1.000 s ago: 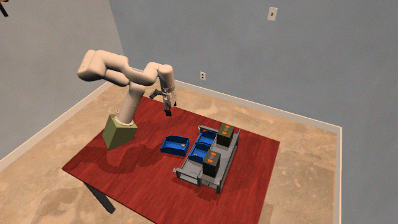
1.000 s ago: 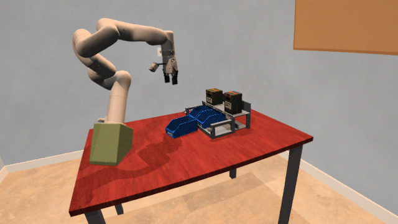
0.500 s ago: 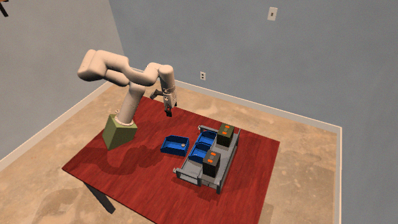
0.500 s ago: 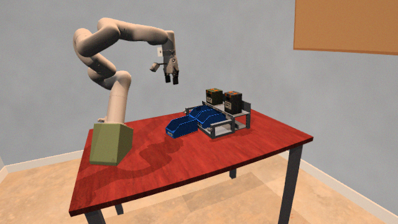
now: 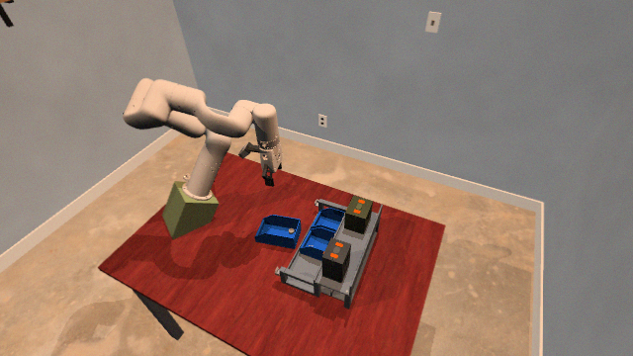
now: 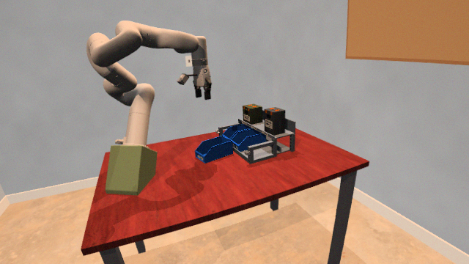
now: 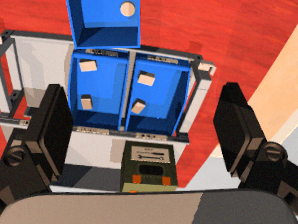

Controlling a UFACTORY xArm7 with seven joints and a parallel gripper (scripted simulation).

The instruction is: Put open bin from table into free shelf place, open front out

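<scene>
On my screens: three blue open bins (image 5: pixel 279 241) (image 6: pixel 217 152) (image 7: pixel 99 92), four small blocks (image 7: pixel 88 65), one round part (image 5: pixel 291 230) (image 7: pixel 128 9), two upright boxes (image 5: pixel 335 264) (image 6: pixel 275 122) (image 7: pixel 150 165), one shelf (image 5: pixel 363 247) (image 6: pixel 292 142) (image 7: pixel 40 37), one table (image 5: pixel 386 292) (image 6: pixel 293 165) (image 7: pixel 225 30), one arm (image 5: pixel 183 96) (image 6: pixel 168 37), one gripper (image 5: pixel 274 175) (image 6: pixel 203 93) (image 7: pixel 143 102)
</scene>
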